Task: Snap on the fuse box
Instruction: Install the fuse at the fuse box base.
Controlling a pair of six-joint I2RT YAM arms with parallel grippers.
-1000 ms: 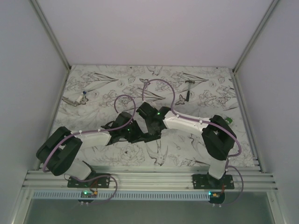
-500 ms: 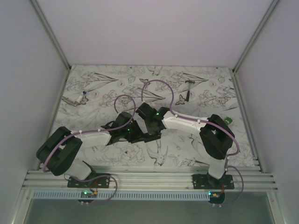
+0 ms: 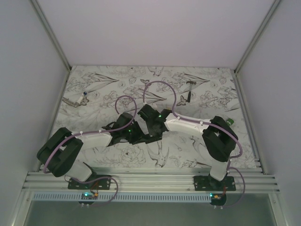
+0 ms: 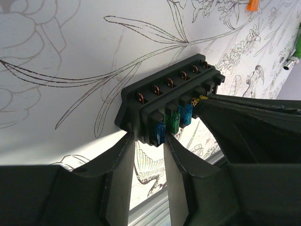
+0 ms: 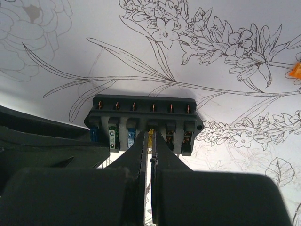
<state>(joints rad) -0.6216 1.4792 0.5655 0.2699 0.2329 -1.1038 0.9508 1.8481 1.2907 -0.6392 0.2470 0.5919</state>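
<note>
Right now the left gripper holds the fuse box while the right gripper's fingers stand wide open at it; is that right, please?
Not quite: the right gripper is shut, fingers pressed together at the fuse box, as the right wrist view shows. The left gripper does hold the box's end.

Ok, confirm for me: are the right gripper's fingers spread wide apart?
No, the right gripper is shut, its tips together at the fuse box.

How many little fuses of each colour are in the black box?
In the fuse box:
blue fuses: 2
green fuse: 1
yellow fuse: 1
Total: 4 with a colour that shows. The last two slots are too dark to tell.
</note>
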